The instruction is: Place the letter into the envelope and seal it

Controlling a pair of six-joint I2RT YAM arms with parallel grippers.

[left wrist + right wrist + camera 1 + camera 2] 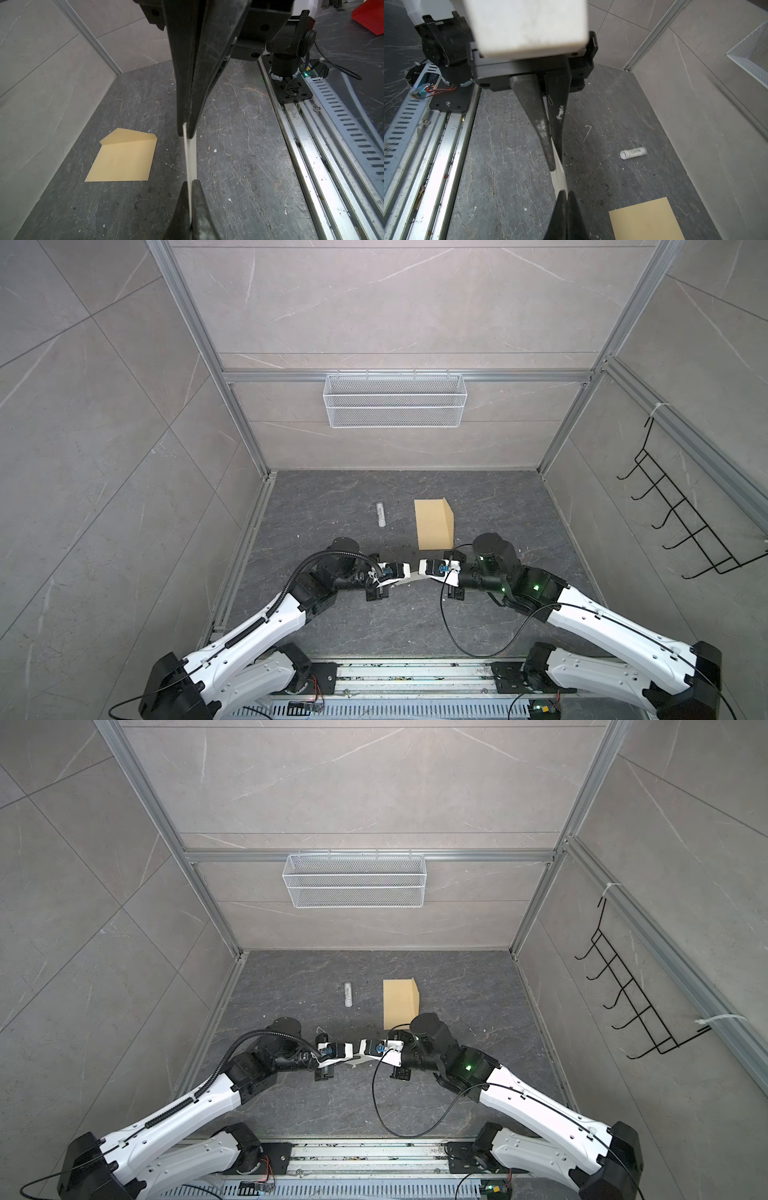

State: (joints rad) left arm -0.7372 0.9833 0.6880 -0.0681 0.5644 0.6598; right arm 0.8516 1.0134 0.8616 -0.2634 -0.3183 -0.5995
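Letter (190, 158) held aloft, edge-on, over the front-middle of the surface (374, 622).
Left fingers (182, 93) and right fingers (542, 128) clamped on its opposite ends. Thin, light, floppy; will likely bow or crease, so grip ends, keep taut. Envelope (434, 526) flat at mid-surface, flap open.

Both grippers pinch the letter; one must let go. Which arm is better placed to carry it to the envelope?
Probably right: the envelope lies just beyond the right gripper, flap on that side; the left gripper is farther.
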